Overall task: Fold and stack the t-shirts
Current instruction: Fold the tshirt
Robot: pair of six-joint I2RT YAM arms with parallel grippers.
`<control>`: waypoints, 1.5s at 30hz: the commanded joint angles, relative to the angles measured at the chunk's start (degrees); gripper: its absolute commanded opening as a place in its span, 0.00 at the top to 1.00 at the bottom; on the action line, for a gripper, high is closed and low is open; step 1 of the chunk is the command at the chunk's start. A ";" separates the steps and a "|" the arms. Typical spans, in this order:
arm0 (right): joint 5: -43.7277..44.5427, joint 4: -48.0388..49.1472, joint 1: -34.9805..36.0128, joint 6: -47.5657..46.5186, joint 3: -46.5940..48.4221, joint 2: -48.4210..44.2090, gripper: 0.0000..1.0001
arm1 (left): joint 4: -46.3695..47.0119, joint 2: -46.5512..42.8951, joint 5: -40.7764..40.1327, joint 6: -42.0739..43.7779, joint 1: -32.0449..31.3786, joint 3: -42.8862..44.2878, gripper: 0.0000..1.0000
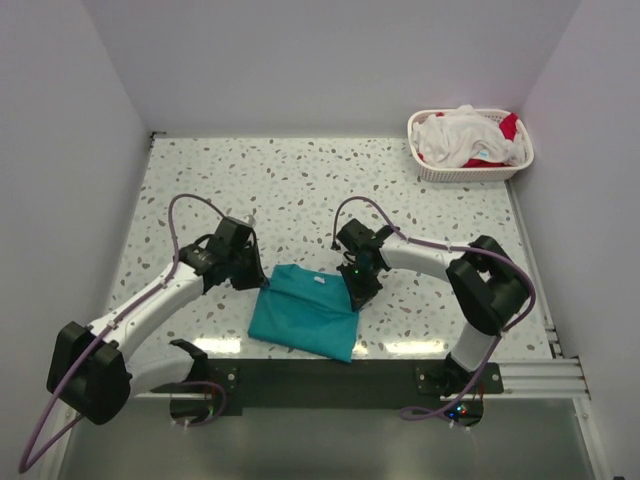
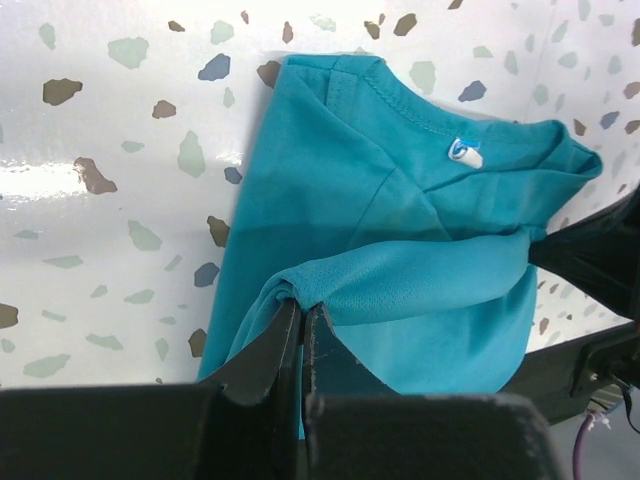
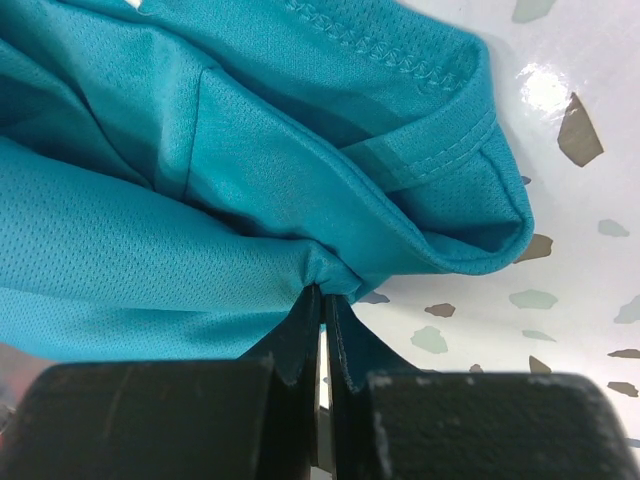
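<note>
Mid-fold at the near edge of the tabletop [image 1: 300,190], both jaws pinching the teal t-shirt [image 1: 305,312]; next they'd probably carry it over together.

Teal t-shirt [image 1: 303,312] folded, between left tool [image 2: 302,318] and right tool [image 3: 322,298], pinched by both; white and red t-shirts [image 1: 465,137] heaped well beyond.

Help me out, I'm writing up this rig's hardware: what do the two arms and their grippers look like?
The left arm and right arm both have white links between bulky black joint housings. A purple cable loops along each one. The left gripper and right gripper are matte black, with blocky bodies and two flat fingers tapering to thin tips. No markings are readable.
</note>
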 commanded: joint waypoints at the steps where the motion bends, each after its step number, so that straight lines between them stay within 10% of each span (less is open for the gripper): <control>1: 6.16 -2.10 -0.03 -1.30 -2.91 2.09 1.00 | 1.62 1.99 -2.36 1.53 0.24 2.10 1.00; 24: -0.86 -23.73 0.06 -4.11 14.40 -17.78 1.00 | -1.11 -5.82 2.56 4.69 0.15 8.43 1.00; 45: -19.15 -8.72 10.06 7.49 4.21 -24.64 1.00 | -2.78 -22.60 1.59 0.56 0.24 -0.35 1.00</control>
